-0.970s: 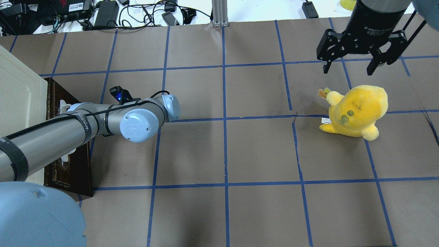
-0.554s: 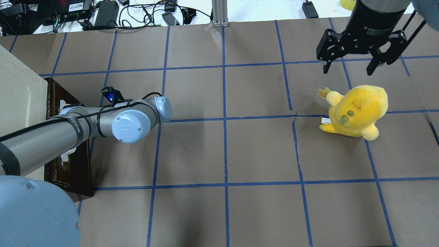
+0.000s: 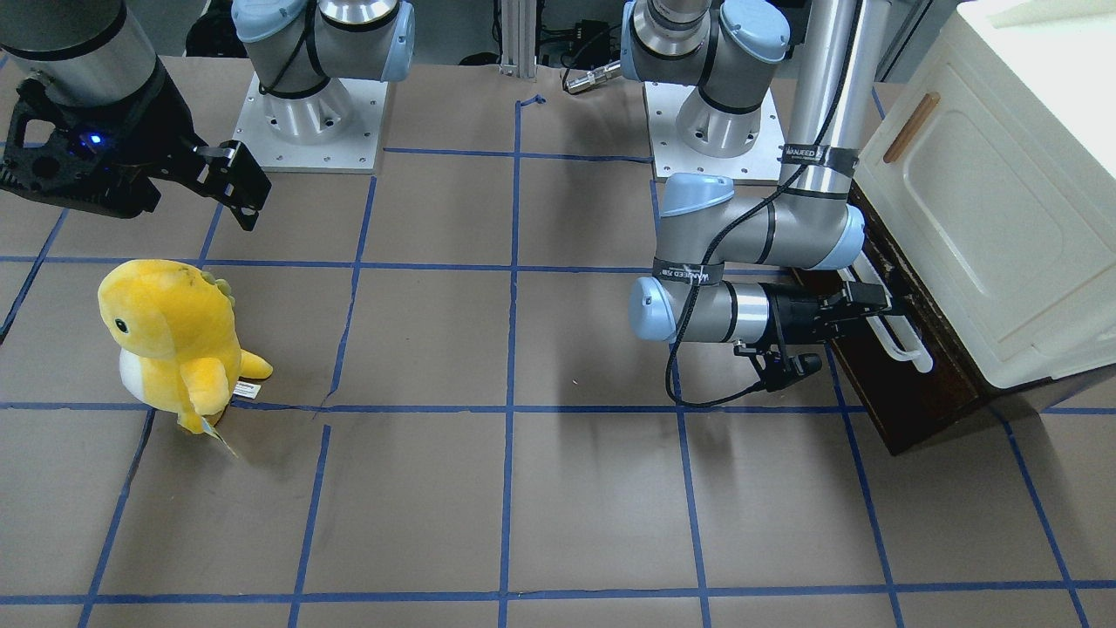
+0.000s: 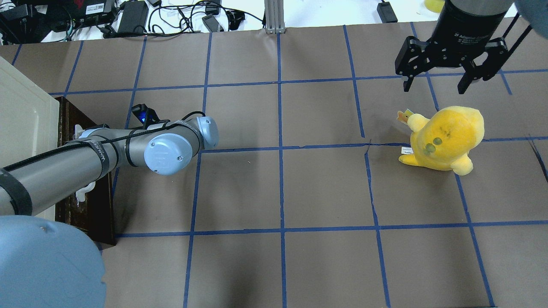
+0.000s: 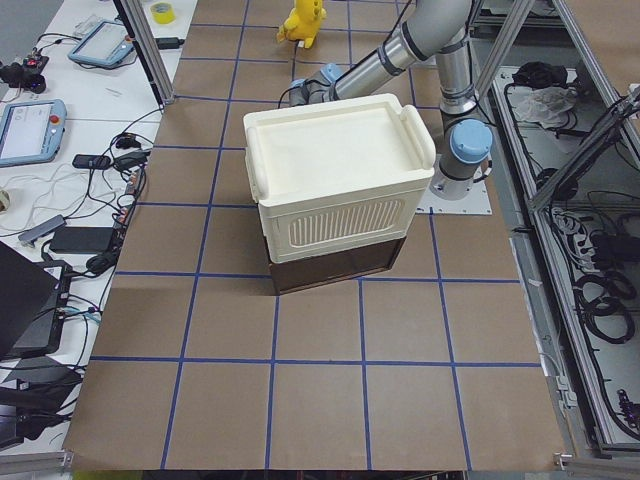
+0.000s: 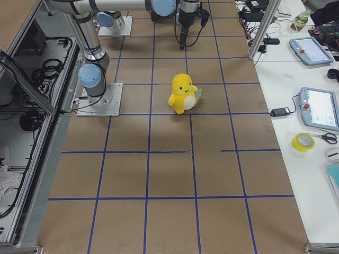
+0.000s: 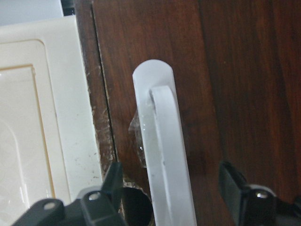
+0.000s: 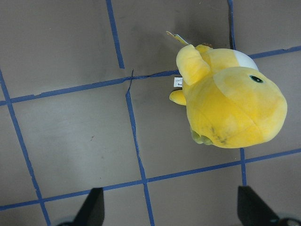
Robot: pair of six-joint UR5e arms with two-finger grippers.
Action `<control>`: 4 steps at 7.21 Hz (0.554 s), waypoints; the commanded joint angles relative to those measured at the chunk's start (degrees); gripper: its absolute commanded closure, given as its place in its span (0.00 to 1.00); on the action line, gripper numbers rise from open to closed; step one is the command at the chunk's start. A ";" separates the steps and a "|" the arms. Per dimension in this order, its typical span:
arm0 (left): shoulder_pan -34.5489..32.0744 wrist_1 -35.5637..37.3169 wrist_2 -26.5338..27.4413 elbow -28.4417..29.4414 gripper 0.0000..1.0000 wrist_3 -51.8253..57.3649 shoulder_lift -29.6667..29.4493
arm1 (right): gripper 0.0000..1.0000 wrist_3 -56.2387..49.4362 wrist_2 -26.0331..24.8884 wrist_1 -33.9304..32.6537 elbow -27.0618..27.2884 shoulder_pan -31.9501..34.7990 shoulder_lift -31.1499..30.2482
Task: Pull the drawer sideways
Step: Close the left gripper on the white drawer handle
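Brown paper covers the table (image 4: 325, 188), ruled into squares by blue tape lines (image 4: 280, 149); cables (image 4: 180, 15) and power bricks lie past its far edge.

Seen from overhead, a cream cabinet (image 4: 21, 111) stands at the left end. The drawer (image 4: 92, 209) sits beneath it, its dark worn front facing the middle of the table. A long white handle (image 3: 902, 340) runs along that front. From these views I cannot tell whether the drawer is out at all.

The left arm reaches sideways to the drawer front, and the left gripper (image 3: 859, 301) is level with the handle. In the wrist view its fingers (image 7: 114, 181) stand apart, one on each side of the white bar. There is a gap between each finger and the bar, so nothing is clamped.

Across the bare middle squares, well apart from the drawer, a yellow plush (image 4: 445, 137) stands upright beside a tape crossing.

Above the far right corner, just beyond the plush, hangs the right gripper (image 4: 433, 87). Its black fingers (image 4: 466, 81) are spread wide, point down and hold nothing.
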 commanded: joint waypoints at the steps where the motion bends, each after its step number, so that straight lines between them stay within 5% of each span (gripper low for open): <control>1: -0.14 0.06 -0.66 0.01 0.40 -0.17 -0.08 | 0.00 0.00 0.00 0.00 0.00 0.03 0.00; 2: -0.05 -0.03 -2.14 0.01 0.42 -0.18 -0.08 | 0.00 0.00 0.00 0.00 0.00 0.04 0.00; 4: -0.14 -0.03 -2.24 0.01 0.78 -0.17 0.00 | 0.00 0.00 0.00 0.00 0.00 0.04 0.00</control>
